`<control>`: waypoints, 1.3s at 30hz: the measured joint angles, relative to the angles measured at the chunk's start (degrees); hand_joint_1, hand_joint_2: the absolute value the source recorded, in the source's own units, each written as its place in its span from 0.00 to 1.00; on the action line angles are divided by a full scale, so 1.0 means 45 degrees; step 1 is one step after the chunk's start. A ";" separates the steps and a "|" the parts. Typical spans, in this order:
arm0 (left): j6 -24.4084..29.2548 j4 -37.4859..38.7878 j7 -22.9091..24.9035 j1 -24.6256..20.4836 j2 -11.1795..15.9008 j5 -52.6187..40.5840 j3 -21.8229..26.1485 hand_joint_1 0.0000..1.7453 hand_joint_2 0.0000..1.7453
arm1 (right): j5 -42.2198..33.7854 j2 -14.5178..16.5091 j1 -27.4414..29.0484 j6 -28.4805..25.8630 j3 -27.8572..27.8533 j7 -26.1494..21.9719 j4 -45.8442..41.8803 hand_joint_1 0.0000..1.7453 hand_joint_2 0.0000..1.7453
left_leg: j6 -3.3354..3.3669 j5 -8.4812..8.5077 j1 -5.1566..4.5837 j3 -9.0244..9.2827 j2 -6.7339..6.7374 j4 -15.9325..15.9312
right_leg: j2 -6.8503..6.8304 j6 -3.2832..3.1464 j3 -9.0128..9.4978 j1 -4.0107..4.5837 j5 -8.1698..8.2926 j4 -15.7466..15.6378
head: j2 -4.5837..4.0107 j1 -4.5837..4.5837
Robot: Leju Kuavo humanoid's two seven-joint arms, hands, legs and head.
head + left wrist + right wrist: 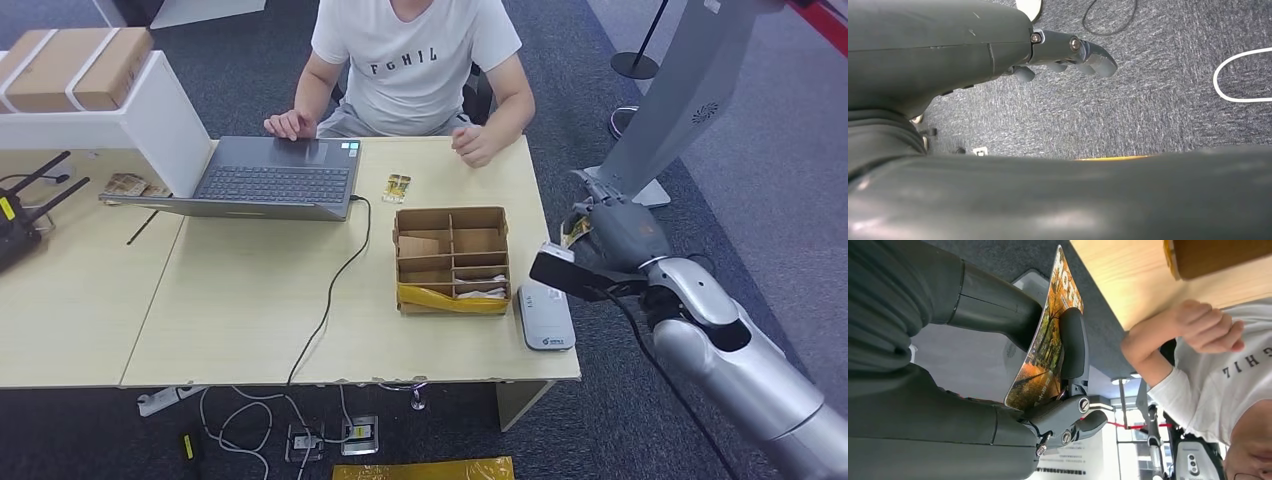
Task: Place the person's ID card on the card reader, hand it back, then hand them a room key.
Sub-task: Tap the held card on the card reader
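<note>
A card (pixel 1045 347), printed with an orange and yellow picture, is being gripped by the right hand (pixel 612 232) between the thumb and the darker fingers (pixel 1074 342). In the head view the hand is being held just off the right edge of the table (pixel 250 300), above the carpet, with a sliver of the card (pixel 574 231) showing at its left side. Relative to the reader (pixel 546 316), which is lying flat at the table's front right corner, the hand is being held just beyond and to the right, apart from it.

A compartmented cardboard box (pixel 452 260) is sitting just left of the reader, with yellow tape across its near wall. A second small card (pixel 397 187) is lying on the table beyond the box. A person in a white shirt (pixel 415 60) is being seated behind the table; one of the person's hands is resting on a laptop (pixel 275 180), well left of the reader, the other (pixel 472 143) is being kept closed on the far table edge.

The left hand (pixel 1068 55) is being held above grey carpet, nothing grasped, its fingers loosely curled.
</note>
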 joint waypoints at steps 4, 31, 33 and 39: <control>0.0063 0.0000 0.0021 -0.0001 0.0000 0.0004 0.0000 0.00 0.00 | -0.0176 0.0031 0.0428 -0.0598 0.0217 -0.0240 0.0313 1.00 1.00 | 0.0000 0.0000 0.0000 -0.0002 0.0000 -0.0001 | -0.0001 0.0000 0.0000 0.0000 0.0000 0.0000 | 0.0000 0.0001; 0.0284 0.0000 0.0174 -0.0005 -0.0052 0.0138 0.0000 0.00 0.00 | -0.1053 0.1339 0.1395 -0.2177 0.0961 -0.1337 0.4095 1.00 1.00 | 0.0000 -0.0001 0.0002 -0.0005 0.0002 -0.0002 | 0.0000 0.0000 -0.0001 0.0002 0.0000 0.0000 | 0.0000 0.0000; 0.0352 0.0000 0.0193 -0.0005 -0.0046 0.0164 0.0000 0.00 0.00 | -0.1090 0.1410 0.1395 -0.2221 0.0966 -0.1417 0.4369 1.00 1.00 | 0.0000 -0.0001 0.0002 -0.0005 0.0002 -0.0002 | 0.0000 0.0000 -0.0001 0.0002 0.0000 0.0000 | 0.0000 -0.0001; 0.0370 0.0000 0.0271 -0.0003 -0.0043 0.0222 0.0000 0.00 0.00 | -0.1470 0.1620 0.1373 -0.2421 0.0962 -0.1717 0.5231 1.00 1.00 | 0.0000 -0.0001 0.0002 -0.0003 0.0002 -0.0001 | 0.0000 0.0000 0.0000 0.0002 0.0000 0.0000 | 0.0000 0.0001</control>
